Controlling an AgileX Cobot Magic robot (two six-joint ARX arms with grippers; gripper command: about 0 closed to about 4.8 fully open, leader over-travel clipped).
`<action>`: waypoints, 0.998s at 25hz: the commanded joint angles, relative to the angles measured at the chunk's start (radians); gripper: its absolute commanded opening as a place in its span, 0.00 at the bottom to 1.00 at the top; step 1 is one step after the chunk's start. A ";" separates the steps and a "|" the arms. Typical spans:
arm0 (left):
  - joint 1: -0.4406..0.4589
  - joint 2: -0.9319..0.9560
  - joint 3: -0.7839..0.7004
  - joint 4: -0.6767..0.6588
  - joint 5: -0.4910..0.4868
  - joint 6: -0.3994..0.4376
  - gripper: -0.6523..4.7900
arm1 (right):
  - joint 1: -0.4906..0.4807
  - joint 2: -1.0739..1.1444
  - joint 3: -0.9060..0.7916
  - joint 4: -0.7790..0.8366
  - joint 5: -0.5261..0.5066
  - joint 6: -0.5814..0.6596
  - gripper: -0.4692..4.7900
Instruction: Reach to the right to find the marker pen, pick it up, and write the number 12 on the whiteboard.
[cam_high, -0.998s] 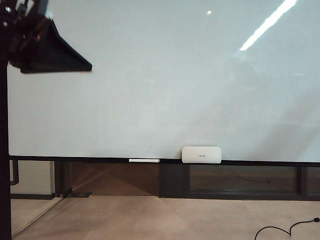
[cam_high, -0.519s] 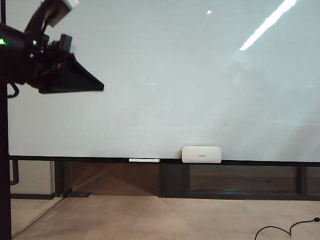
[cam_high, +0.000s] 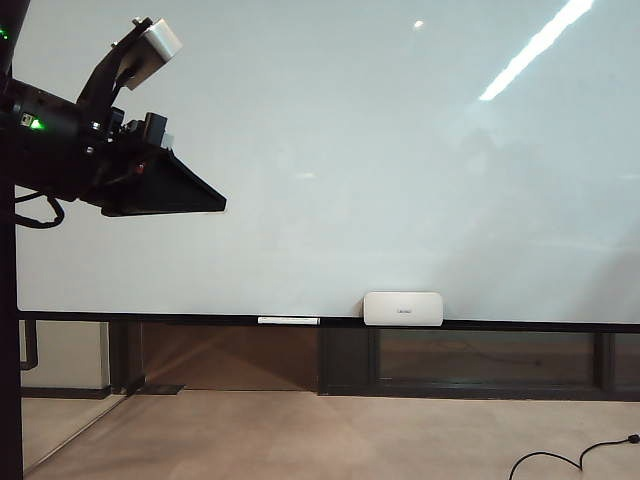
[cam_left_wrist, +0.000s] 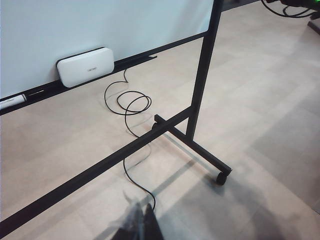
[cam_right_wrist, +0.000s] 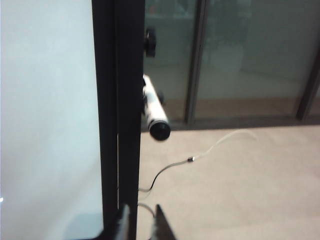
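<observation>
1. Two arms, checked in turn. In the exterior view the left gripper (cam_high: 218, 206) hangs high on the left, in front of the board (cam_high: 400, 150) and well above its lower ledge. Its jaws taper to one dark point with nothing between them. The left wrist view shows the fingertips (cam_left_wrist: 149, 226) blurred and pressed close together.
2. The right gripper (cam_right_wrist: 141, 226) appears only in the right wrist view. Its jaws stand narrowly apart and hold nothing. One fingertip overlaps the board's dark frame (cam_right_wrist: 117, 100).
3. The marker (cam_right_wrist: 154, 111) juts out from behind that frame post, tilted, with its black end towards the camera. It is above the floor and well apart from the right jaws. What holds it there cannot be told. It does not show in the exterior view.
4. The board face is glossy and pale, with ceiling lights reflected at upper right. No writing shows on it.
5. A white box (cam_high: 403, 308) stands on the ledge, leaning against the board. A thin white stick (cam_high: 289, 321) lies on the ledge just to its left, apart from it.
6. The left wrist view shows a black cable (cam_left_wrist: 127, 105) looping across the floor (cam_left_wrist: 260, 90) below the box. It passes under the stand's lower bar. A caster (cam_left_wrist: 220, 177) sits at the end of the stand's foot.
7. A second cable (cam_right_wrist: 200, 157) lies on the floor beyond the marker, before a glass partition (cam_right_wrist: 250, 60).
</observation>
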 joint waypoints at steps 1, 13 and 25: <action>0.000 -0.002 0.008 0.010 0.029 -0.001 0.11 | -0.008 0.014 0.004 0.101 -0.006 -0.005 0.41; 0.002 -0.002 0.008 -0.006 -0.042 0.045 0.11 | -0.001 0.061 0.142 0.041 -0.006 0.000 0.42; 0.002 -0.002 0.008 -0.005 -0.042 0.044 0.11 | -0.005 0.098 0.255 -0.060 -0.036 -0.033 0.49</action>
